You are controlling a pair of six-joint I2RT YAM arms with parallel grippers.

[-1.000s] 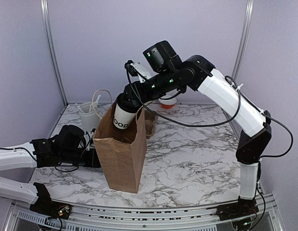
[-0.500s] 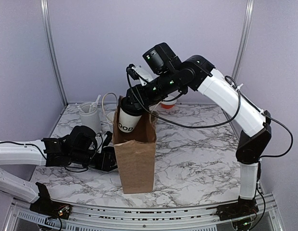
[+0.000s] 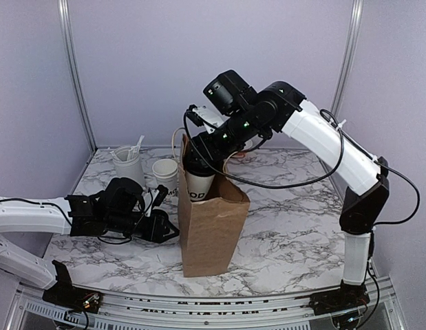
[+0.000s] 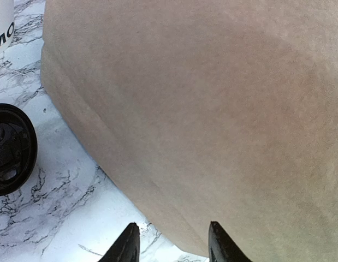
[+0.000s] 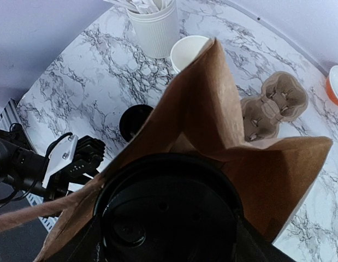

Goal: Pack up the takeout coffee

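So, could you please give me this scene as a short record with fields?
coffee cup: black lid on, partly inside the paper bag's open top
right fingers: closed on the coffee cup
left fingers: apart, low beside the paper bag
paper bag: upright on the table
elsewhere on table: loose black lid, open white cup

The takeout coffee [image 3: 199, 185] is seen partly inside the mouth of the bag [image 3: 211, 230], which is stood mid-table [image 3: 288, 227]. A tumbler [image 3: 129, 165] and a cup [image 3: 164, 172] are placed behind-left of it (side by side). A loose lid [image 4: 10, 150] is laid to its left and a carrier [image 5: 272, 106] behind.
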